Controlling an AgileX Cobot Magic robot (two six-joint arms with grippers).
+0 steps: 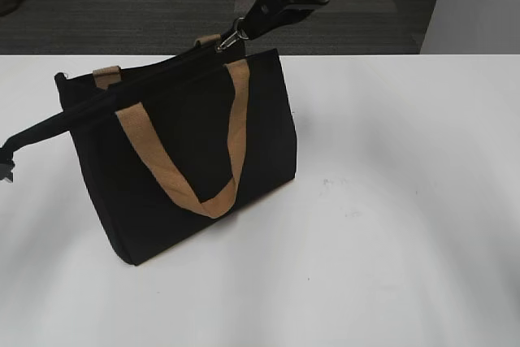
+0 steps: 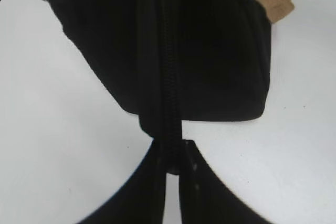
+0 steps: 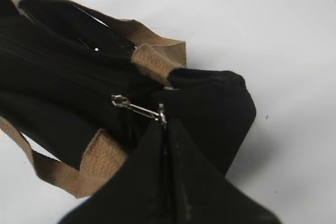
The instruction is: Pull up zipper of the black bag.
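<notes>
White tabletop (image 1: 390, 266) fills the foreground of the exterior view; the black bag (image 1: 195, 160) stands on it, left of centre, boxy, matte fabric, w/ tan webbing handles (image 1: 213, 193) looped down the near face.

Left to right:

1. Left gripper (image 2: 173, 169): jaws closed on the black zip-track tail (image 2: 170, 129) sticking out past the bag's left end. We use it to hold the track taut. In the exterior view only that strap-like tail and a bit of gripper at the frame's left edge show.
2. Zip track runs along the bag top, toothed, black on black; we can't tell how much of it is closed.
3. Zipper (image 3: 137, 108): small silver slider w/ pull tab, at the bag's far right top corner, beside the rear handle's root.
4. Right gripper (image 3: 165, 129): jaws pinched on the tab's end, tab slanting up from the slider.

Risks, as we judge them:
- Tab is thin, smooth metal; the grip is at its tip, so a hard or off-axis pull may slip it free.
- Soft fabric may bunch near the slider and jam it.
- If the left hold slackens, the whole bag drags or tips instead of zipping.
</notes>
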